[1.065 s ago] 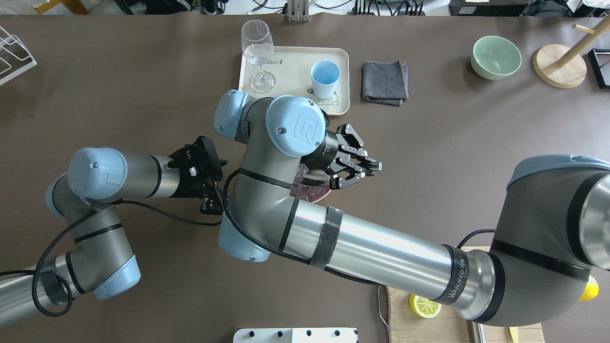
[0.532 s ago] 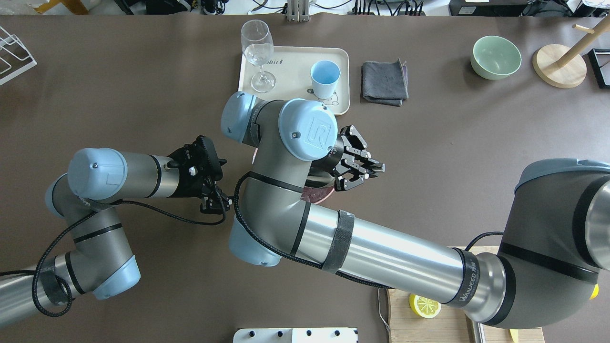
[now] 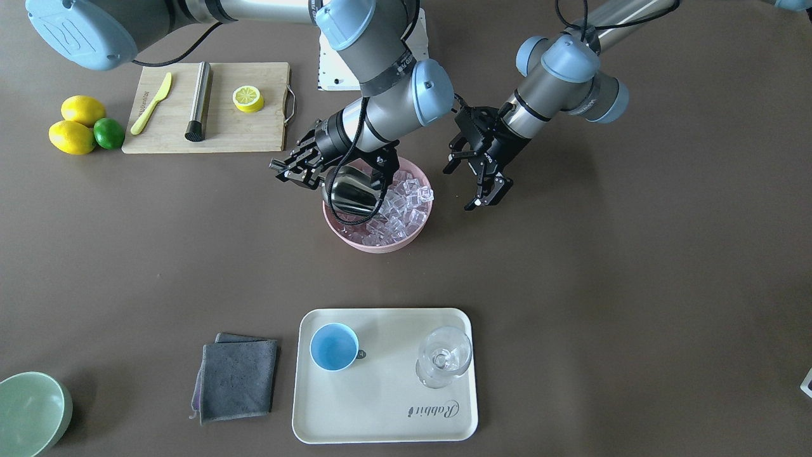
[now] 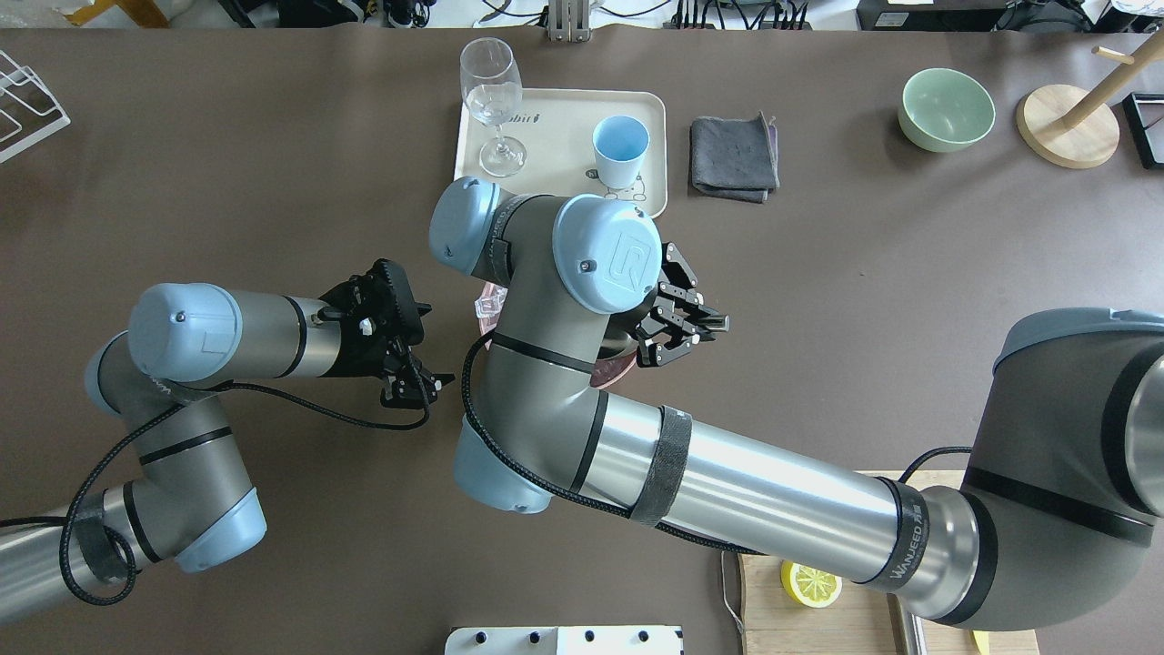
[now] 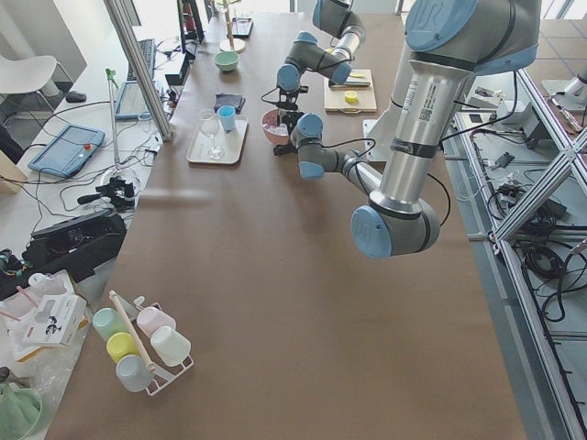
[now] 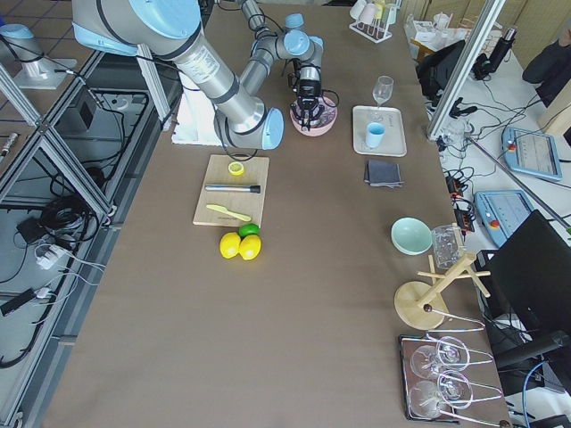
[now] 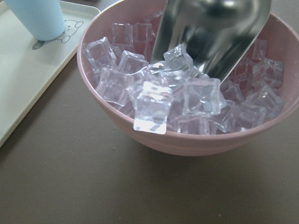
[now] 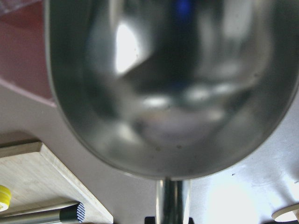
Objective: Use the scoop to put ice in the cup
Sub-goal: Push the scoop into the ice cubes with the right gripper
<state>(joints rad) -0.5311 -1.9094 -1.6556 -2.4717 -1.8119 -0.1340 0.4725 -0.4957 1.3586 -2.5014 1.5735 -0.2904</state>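
Note:
A steel scoop (image 3: 349, 193) dips into the ice (image 3: 409, 203) heaped in a pink bowl (image 3: 380, 245) at mid-table. My right gripper (image 3: 298, 170) is shut on the scoop's handle, reaching over the bowl's rim. In the left wrist view the scoop (image 7: 210, 32) tip sits among the ice (image 7: 154, 102) cubes. The right wrist view shows the scoop (image 8: 173, 84) trough with no cubes inside. The left gripper (image 3: 487, 193) hangs open beside the bowl, holding nothing. The light-blue cup (image 3: 334, 346) stands upright on a cream tray (image 3: 380, 406), apart from both grippers.
A stemmed glass (image 3: 444, 358) shares the tray. A grey cloth (image 3: 236, 377) and a pale green bowl (image 3: 28, 412) lie beside it. Behind the right arm, a cutting board (image 3: 171, 136) carries a steel rod (image 3: 200, 101), a yellow knife and a lemon half.
The right arm's wrist has swung rightward in the overhead view, while its gripper has barely moved. The left arm has stayed still.

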